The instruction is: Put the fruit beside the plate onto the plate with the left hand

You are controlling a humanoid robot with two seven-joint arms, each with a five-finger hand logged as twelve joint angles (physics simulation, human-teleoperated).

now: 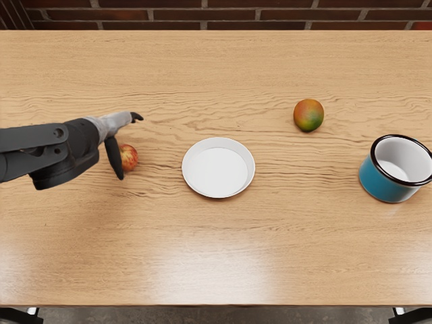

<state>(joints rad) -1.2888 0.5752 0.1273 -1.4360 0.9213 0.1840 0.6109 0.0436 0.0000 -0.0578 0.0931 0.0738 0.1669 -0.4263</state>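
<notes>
A small red and yellow apple (129, 156) lies on the wooden table, left of the white plate (218, 167). My left hand (118, 138) comes in from the left edge and hovers just over the apple's left side. Its fingers (114, 158) are spread and hold nothing; one points right, another hangs down in front of the apple. A green and orange mango (308, 115) lies farther off, up and right of the plate. The plate has nothing on it. The right arm does not show.
A teal mug with a white inside (397, 169) stands near the right edge. A brick wall (216, 13) runs behind the table's far edge. The table's near edge (216, 305) crosses the bottom of the view.
</notes>
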